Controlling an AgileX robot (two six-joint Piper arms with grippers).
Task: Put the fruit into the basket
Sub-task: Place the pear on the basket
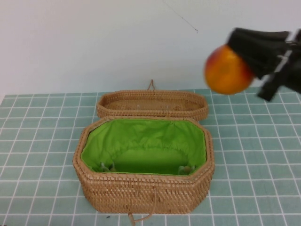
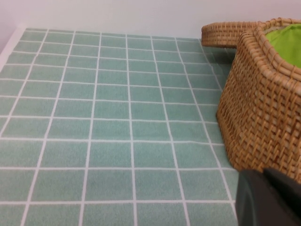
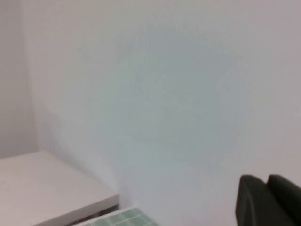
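Observation:
The fruit point(image 1: 227, 70), a glossy yellow-orange pear with a red blush, hangs in the air at the upper right, above and to the right of the basket. My right gripper point(image 1: 245, 55) is shut on it from the right. The fruit is hidden in the right wrist view, where only a dark part of the gripper point(image 3: 268, 201) shows against the wall. The wicker basket point(image 1: 141, 193) stands open in the middle, its green lining bare. My left gripper point(image 2: 269, 198) sits low beside the basket's outer wall point(image 2: 263, 103), out of the high view.
The basket's hinged lid point(image 1: 151, 104) lies open flat behind it, with a loop clasp at its far edge. The green tiled table point(image 1: 42, 141) stretches to both sides. A white wall stands behind the table.

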